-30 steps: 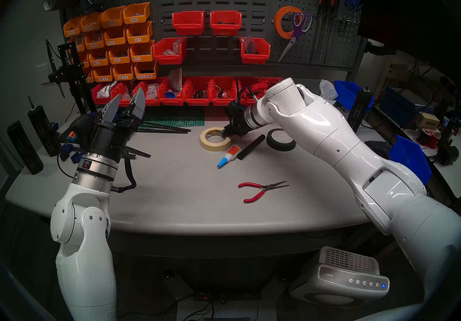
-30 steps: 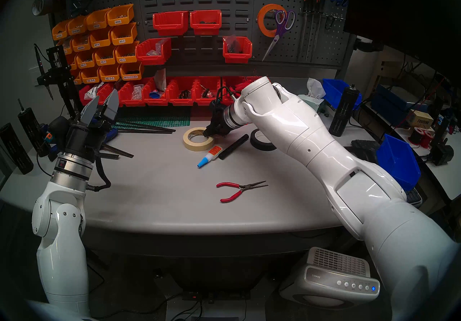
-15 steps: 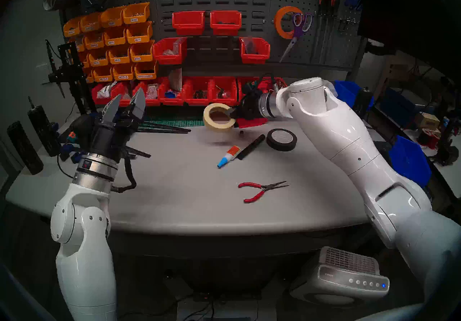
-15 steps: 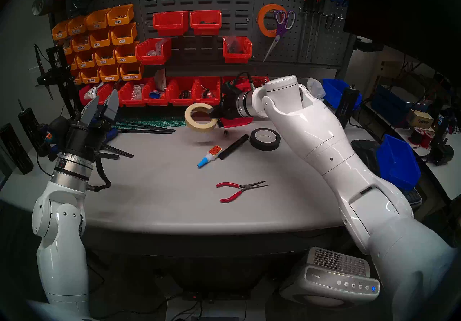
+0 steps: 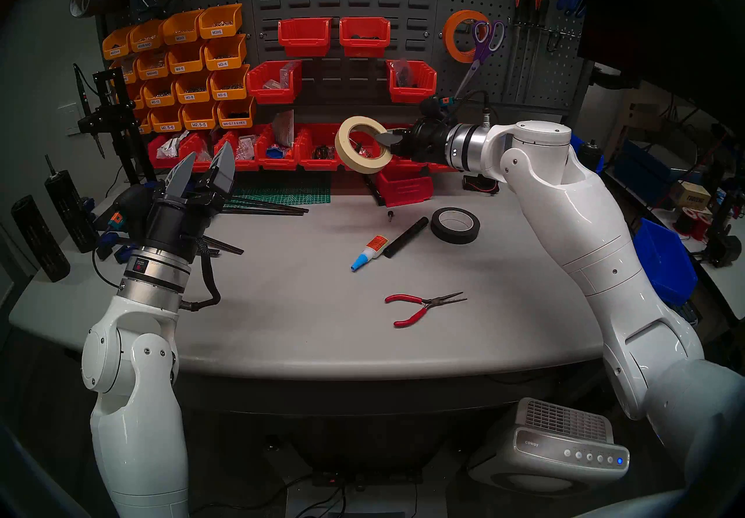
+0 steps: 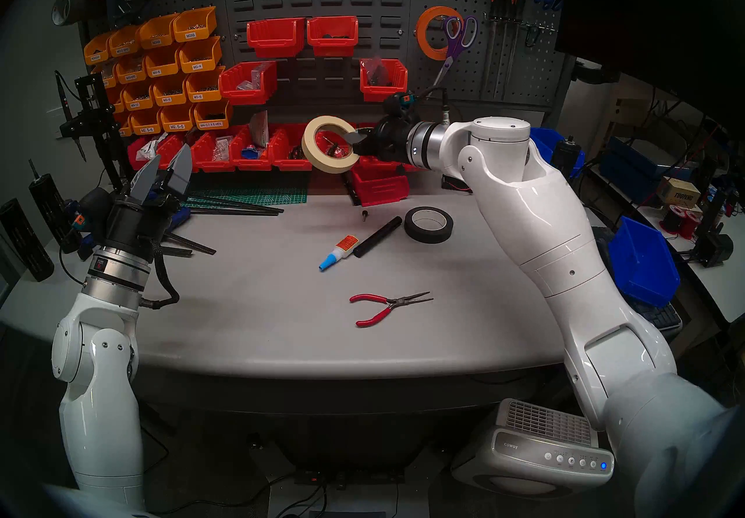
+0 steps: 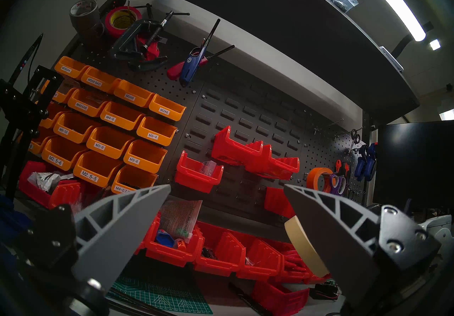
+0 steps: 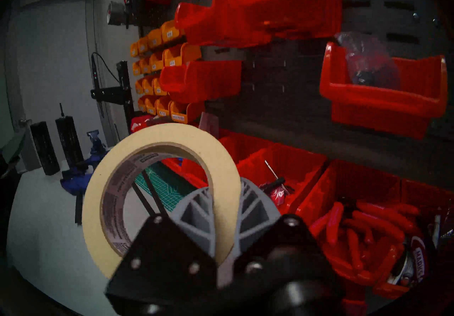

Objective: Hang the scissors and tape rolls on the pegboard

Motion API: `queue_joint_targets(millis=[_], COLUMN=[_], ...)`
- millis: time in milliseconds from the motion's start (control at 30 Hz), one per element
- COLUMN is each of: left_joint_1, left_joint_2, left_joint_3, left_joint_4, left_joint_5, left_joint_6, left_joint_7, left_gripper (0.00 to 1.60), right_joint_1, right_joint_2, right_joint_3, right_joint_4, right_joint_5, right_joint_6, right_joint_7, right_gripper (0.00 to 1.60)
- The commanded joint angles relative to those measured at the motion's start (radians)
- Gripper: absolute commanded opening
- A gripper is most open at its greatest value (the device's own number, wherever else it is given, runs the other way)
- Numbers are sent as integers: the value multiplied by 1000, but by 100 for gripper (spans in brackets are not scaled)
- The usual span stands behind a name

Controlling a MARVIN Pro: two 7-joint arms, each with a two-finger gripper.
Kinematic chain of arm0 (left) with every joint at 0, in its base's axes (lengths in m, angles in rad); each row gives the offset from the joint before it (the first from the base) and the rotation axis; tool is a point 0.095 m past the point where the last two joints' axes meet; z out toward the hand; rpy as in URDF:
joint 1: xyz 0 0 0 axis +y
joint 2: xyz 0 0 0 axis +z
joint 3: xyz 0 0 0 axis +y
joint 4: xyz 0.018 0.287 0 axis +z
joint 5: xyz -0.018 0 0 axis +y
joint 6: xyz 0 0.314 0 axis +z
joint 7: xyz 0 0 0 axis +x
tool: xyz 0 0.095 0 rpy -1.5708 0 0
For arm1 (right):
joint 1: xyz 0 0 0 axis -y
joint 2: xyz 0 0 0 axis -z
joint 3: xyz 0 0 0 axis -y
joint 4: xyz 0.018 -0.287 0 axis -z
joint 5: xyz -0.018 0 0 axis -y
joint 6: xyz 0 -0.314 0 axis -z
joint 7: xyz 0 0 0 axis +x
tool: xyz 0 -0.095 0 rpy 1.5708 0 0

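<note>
The right claw (image 5: 388,143) is clamped on the wall of the cream masking-tape roll (image 5: 360,147), one finger inside the ring and one outside, as the right wrist view shows plainly (image 8: 224,212). The roll hangs in the air, tilted on edge with its opening facing the camera, clear of the table (image 5: 282,303) and in front of the row of red bins (image 5: 318,146) at the table's back edge. The arm reaches in level from the right.

On the pegboard (image 5: 496,74), up and to the right of the claw, the bright-orange tape roll (image 5: 453,41) hangs from a hook, and the scissors (image 5: 479,51) with purple-and-grey handles hang just beside it, handles overlapping the roll's right edge and blades slanting down to the left.

The left claw (image 5: 207,166) is raised over the table's left side, pointing up and forward, its grey fingers (image 7: 127,222) spread wide with nothing between them.

On the table lie a black tape roll (image 5: 454,225), a black tube (image 5: 405,237), a glue bottle (image 5: 367,252) with a blue cap, and red-handled pliers (image 5: 421,307), all well apart from either claw.
</note>
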Motion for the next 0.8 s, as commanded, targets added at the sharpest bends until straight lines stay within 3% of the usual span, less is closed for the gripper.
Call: queue_joint_targets(millis=[0,400,767], left_joint_1=[-16,-16,-16], left_joint_2=[2,2,1], left_joint_3=[2,2,2], left_joint_4=[-27,-29,-31], left_joint_5=[-2,-2,-1], left_joint_6=[-8,-9,-10], left_joint_7=[-4,-4,-3], left_gripper=[160,160,160], right_joint_1=[-26,-189,-361], right_joint_2=[40,65,63], right_joint_3=[128,308,384], right_joint_4=[-116,-267,-373], right_joint_5=[13,-13,-122], right_joint_6=[-106,-254,-381], right_joint_7=[-36,-184,-345], right_gripper=[0,0,0])
